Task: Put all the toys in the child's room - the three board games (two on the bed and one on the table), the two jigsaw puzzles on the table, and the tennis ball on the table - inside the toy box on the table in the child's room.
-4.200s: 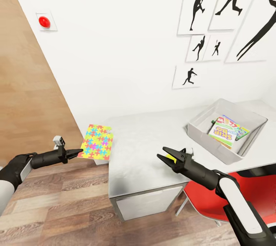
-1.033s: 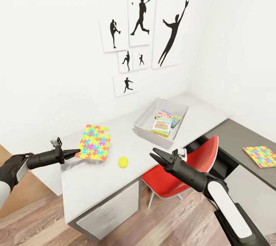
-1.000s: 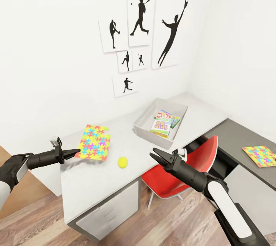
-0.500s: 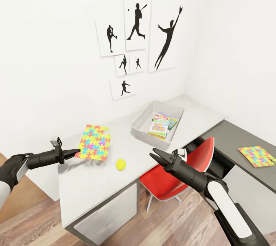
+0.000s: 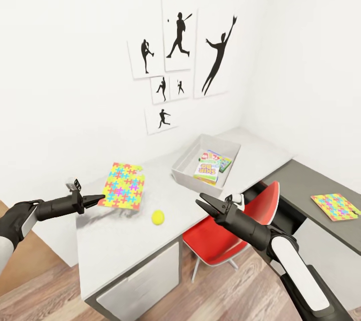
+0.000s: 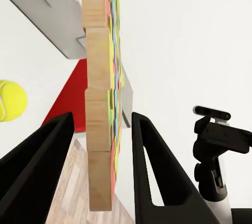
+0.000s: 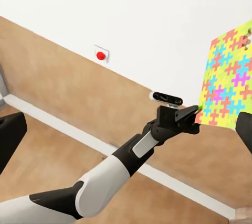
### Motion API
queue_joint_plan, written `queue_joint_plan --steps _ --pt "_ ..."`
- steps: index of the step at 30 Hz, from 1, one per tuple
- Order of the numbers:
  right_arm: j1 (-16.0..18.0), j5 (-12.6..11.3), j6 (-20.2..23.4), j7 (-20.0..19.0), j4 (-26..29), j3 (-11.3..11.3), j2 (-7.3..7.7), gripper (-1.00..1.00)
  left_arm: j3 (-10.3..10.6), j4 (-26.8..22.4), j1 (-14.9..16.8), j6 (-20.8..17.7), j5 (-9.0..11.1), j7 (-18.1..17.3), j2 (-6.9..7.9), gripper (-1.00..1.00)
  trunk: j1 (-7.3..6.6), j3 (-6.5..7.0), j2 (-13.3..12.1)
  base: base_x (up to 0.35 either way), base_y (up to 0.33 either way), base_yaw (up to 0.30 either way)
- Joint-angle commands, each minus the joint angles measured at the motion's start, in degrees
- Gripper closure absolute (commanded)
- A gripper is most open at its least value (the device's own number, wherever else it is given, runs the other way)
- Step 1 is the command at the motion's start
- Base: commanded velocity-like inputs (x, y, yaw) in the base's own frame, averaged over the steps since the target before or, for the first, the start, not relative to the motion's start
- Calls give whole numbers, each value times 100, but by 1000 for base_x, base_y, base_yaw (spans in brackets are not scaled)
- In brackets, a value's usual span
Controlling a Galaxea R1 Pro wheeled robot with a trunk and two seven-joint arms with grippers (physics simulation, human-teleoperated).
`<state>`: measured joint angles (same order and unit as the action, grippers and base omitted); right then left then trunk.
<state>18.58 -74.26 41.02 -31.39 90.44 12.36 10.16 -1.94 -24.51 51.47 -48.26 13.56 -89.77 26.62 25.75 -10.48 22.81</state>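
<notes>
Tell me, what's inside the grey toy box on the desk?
In the toy box I can see two board games: a yellow-green one with purple lettering lying partly on a green-and-white one. The near wall and the upper box hide whatever lies lower down.

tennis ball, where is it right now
In the head view the tennis ball lies on the white table near its front edge, just right of the puzzle held by the left end effector.

Hanging on the white wall (image 5: 75, 60), six black silhouette posters (image 5: 180, 35); tucking under the desk, a red chair (image 5: 220, 233); showing elsewhere, a red button (image 7: 101, 54) above wooden flooring (image 5: 40, 296).
</notes>
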Motion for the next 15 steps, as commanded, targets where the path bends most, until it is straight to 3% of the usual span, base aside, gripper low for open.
queue_joint_plan --steps 1,9,15 --pt "6 -27 20 3 0 4 4 -100 1 0 4 -61 -4 -23 1 100 4 -6 11 0 0 0" --pt "6 -27 20 27 0 4 3 -100 0 2 3 -61 -3 -23 1 100 4 4 11 0 0 -17" --pt "6 -27 20 21 -7 -4 3 -100 2 0 4 -61 -6 -23 1 100 4 4 11 0 0 -215"
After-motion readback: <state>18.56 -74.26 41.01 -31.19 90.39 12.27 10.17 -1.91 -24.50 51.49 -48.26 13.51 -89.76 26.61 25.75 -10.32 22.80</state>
